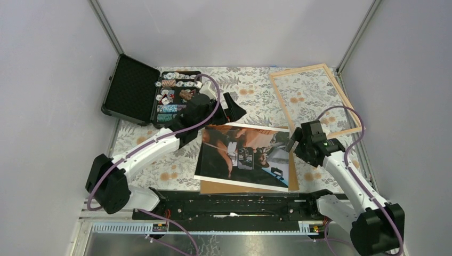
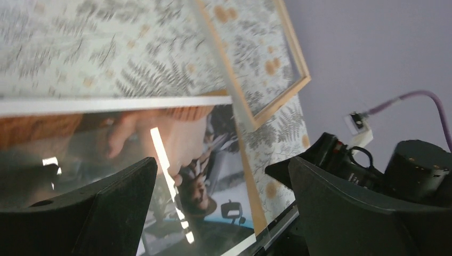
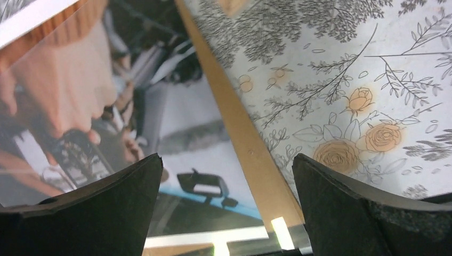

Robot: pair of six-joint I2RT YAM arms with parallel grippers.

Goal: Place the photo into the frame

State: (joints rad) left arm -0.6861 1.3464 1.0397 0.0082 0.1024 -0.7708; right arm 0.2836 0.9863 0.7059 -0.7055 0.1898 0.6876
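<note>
The photo [image 1: 245,157] lies picture side up in the middle of the table, on a brown backing board [image 1: 293,178] that shows along its right and near edges. The light-wood frame [image 1: 280,100] lies flat at the back right, apart from the photo. My left gripper [image 1: 233,113] hovers open over the photo's far edge; in the left wrist view, the photo [image 2: 176,138] and the frame [image 2: 298,50] lie beyond my open left gripper [image 2: 223,176]. My right gripper [image 1: 293,143] stands open at the photo's right edge, its jaws [image 3: 228,170] straddling photo [image 3: 80,90] and board [image 3: 240,138]. Neither gripper holds anything.
An open black case of poker chips [image 1: 149,93] sits at the back left, right behind my left arm. A flowered cloth [image 1: 250,90] covers the table. Grey walls close in the left, right and back sides. A black rail [image 1: 229,205] runs along the near edge.
</note>
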